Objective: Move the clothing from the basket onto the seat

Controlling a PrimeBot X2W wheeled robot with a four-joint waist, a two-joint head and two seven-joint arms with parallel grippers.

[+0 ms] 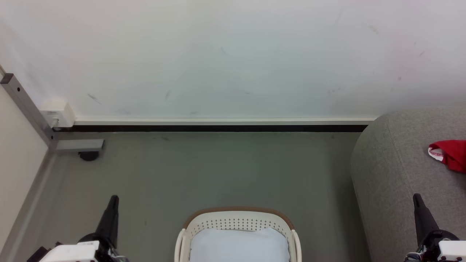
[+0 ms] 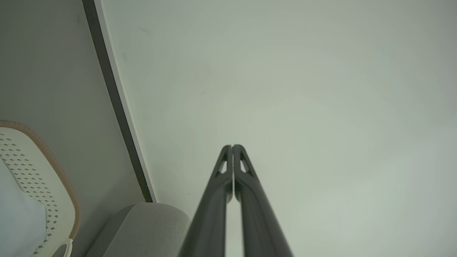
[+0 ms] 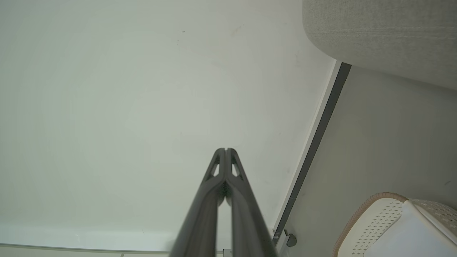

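**Lying on the sofa (image 1: 393, 171): a red garment (image 1: 451, 154), with both grippers closed and empty**

The red garment, with a white striped band at its end, lies on the light-grey sofa at the head view's right edge, partly cut off by the frame. The cream laundry basket (image 1: 236, 220) stands on the grey floor (image 1: 218, 171) between the two grippers, left of the sofa and apart from it. A pale bluish-white pad (image 1: 238, 245) lies inside it. The left gripper (image 1: 114, 198) and right gripper (image 1: 417, 197) point toward the white wall (image 1: 218, 54), each with its dark fingers pressed together, gripping nothing.
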